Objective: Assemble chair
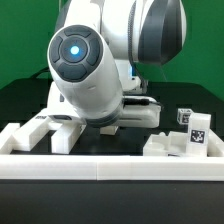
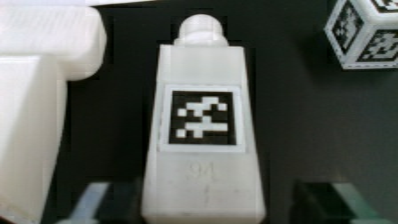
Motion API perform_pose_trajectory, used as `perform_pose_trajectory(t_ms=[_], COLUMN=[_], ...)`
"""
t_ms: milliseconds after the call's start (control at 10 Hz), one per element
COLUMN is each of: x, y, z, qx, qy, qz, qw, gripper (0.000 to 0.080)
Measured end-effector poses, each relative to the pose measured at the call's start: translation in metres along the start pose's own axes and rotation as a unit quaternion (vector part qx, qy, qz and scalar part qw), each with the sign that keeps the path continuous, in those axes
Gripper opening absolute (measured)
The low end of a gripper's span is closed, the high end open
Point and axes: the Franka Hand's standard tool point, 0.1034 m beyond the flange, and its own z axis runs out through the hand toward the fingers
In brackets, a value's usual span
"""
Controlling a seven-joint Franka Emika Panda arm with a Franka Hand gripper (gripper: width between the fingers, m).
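Exterior view: the big white robot arm [image 1: 95, 75] fills the middle and hides the tool. White blocky plastic chair parts [image 1: 50, 130] lie on the black desk [image 1: 20, 100] at the exterior view's left. Tagged white blocks [image 1: 188, 132] stand at its right, behind a long plain white border rail [image 1: 100, 165].

Wrist view: the tool [image 2: 214, 200] straddles one end of a long white plastic bar [image 2: 199, 70] that lies flat on the desk and bears a black-and-white square tag [image 2: 199, 117]. The fingers [image 2: 107, 200] stand apart, with dark desk showing beside the bar, so nothing is clamped. A thick white plastic slab [image 2: 45, 100] lies just beside the bar. A small tagged white cube [image 2: 365, 35] stands apart from the bar, off to one side of its pegged end.
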Motion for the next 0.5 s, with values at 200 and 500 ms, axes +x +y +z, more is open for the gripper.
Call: perform_pose_trajectory(t_ms=[200, 500], x=[0.0000, -0.0007], y=[0.0003, 0.0004], z=[0.0000, -0.0018], qx=[0.000, 0.001], qy=[0.000, 0.000], qz=[0.000, -0.001], qw=[1.000, 1.000], gripper=[0.0288, 0.0288])
